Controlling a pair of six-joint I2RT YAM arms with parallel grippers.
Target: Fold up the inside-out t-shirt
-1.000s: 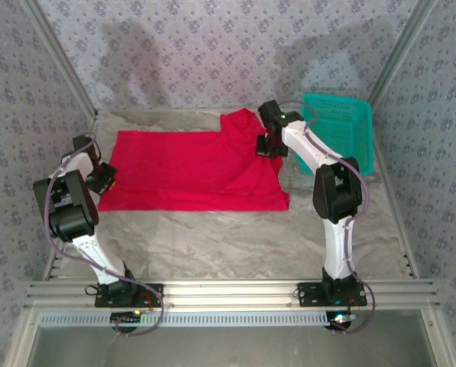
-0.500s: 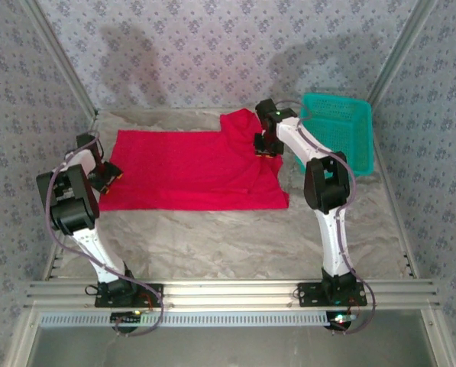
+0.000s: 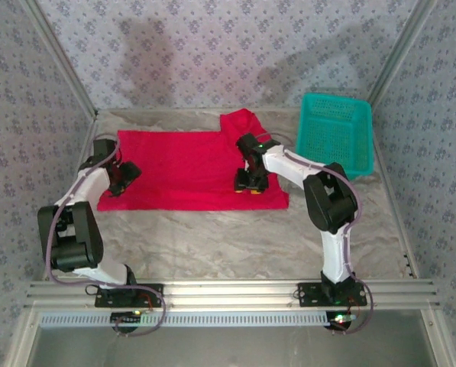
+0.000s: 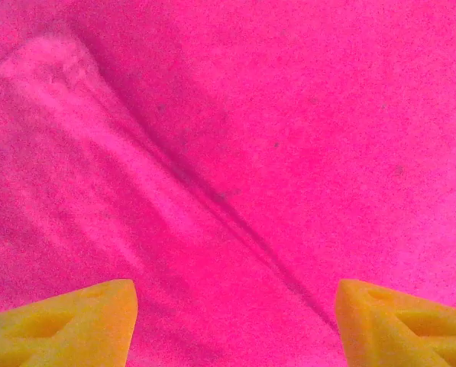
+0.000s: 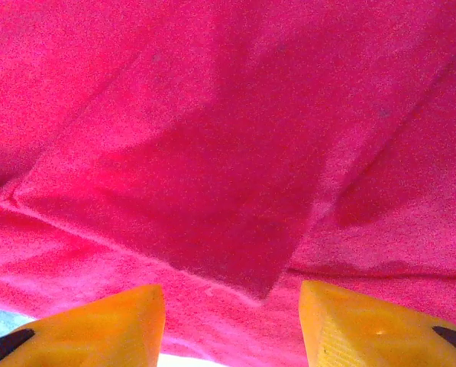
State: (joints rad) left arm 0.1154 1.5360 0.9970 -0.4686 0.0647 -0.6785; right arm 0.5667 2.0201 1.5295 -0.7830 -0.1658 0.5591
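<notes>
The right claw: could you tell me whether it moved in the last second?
Yes: the right claw drew back toward the near side and leftward, away from the teal basket.

t-shirt (image 3: 189,164): matt soft cloth | basket (image 3: 334,130): plastic mesh | table cover (image 3: 212,237): crinkled, perhaps cloth | frame rails (image 3: 228,290): brushed metal
</notes>
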